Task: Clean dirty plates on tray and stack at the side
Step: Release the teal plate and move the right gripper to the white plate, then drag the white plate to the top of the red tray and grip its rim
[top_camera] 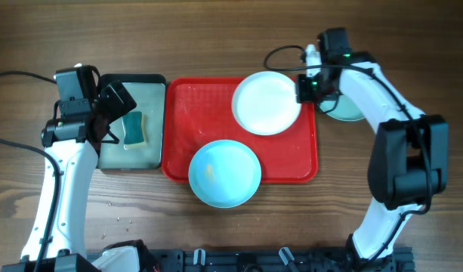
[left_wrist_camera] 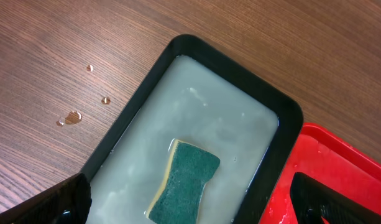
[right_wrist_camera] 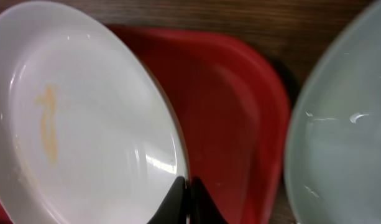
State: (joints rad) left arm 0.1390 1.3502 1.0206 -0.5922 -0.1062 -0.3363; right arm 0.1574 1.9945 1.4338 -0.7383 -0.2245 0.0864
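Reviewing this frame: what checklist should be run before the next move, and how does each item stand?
1. Right gripper shut on the white plate at its rim: ok.
2. White plate clean: not ok, an orange smear shows.
3. Left gripper open above the sponge: ok.
4. Sponge lying in the black-rimmed tray: ok.
5. Front aqua plate fully inside the red tray: not ok, it overhangs the rim.
6. Grip firm enough to lift: cannot tell.

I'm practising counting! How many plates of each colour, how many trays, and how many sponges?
White round plastic plate: 1
Pale aqua round plastic plates: 2
Red rectangular plastic tray: 1
Black-rimmed grey-green tray: 1
Green-and-yellow sponge: 1
Total: 6
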